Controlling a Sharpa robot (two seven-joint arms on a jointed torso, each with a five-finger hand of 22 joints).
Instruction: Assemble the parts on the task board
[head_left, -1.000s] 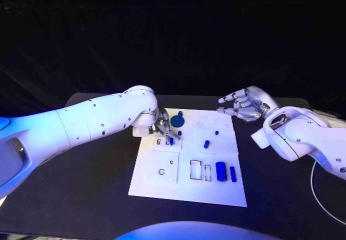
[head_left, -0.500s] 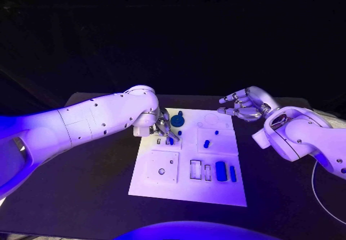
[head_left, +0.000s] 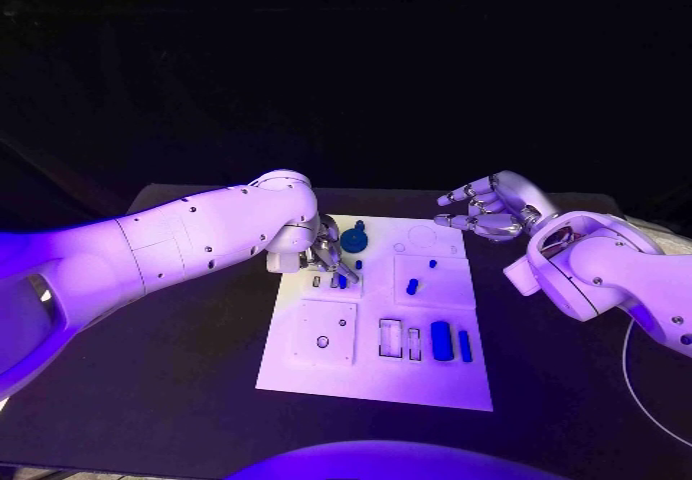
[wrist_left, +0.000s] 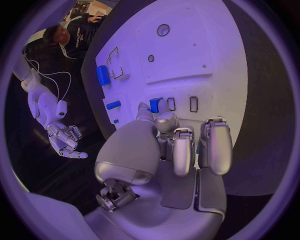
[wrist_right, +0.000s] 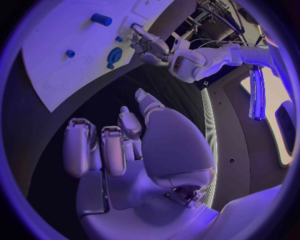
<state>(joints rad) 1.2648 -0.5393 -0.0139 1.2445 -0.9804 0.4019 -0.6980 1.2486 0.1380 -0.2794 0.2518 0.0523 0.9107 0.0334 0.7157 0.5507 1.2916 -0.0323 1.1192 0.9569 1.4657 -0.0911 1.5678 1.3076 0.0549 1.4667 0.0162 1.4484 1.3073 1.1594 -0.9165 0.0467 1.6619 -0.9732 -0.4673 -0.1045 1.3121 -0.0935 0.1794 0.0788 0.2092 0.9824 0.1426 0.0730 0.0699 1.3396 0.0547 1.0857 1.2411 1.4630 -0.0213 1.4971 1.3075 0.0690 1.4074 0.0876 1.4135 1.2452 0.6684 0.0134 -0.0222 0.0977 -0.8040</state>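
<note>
left hand (head_left: 325, 252): your fingers are over the board (head_left: 332, 370) near its far left corner, close to a small blue peg (wrist_left: 155, 105) at a slot, probably to seat it.
right hand (head_left: 488, 212): curled in, holding nothing, parked off the board's far right corner, likely to keep clear.
loose parts: blue round piece (head_left: 355, 240) by the far edge; blue blocks (head_left: 441, 341) by the near right edge, not yet placed.

We saw the white task board (head_left: 378, 370) lying flat mid-table. Small blue parts (head_left: 441, 341) lay beside its near-right recesses, others (head_left: 413, 287) sat mid-board, and a round blue piece (head_left: 355, 240) rested near its far edge.
</note>
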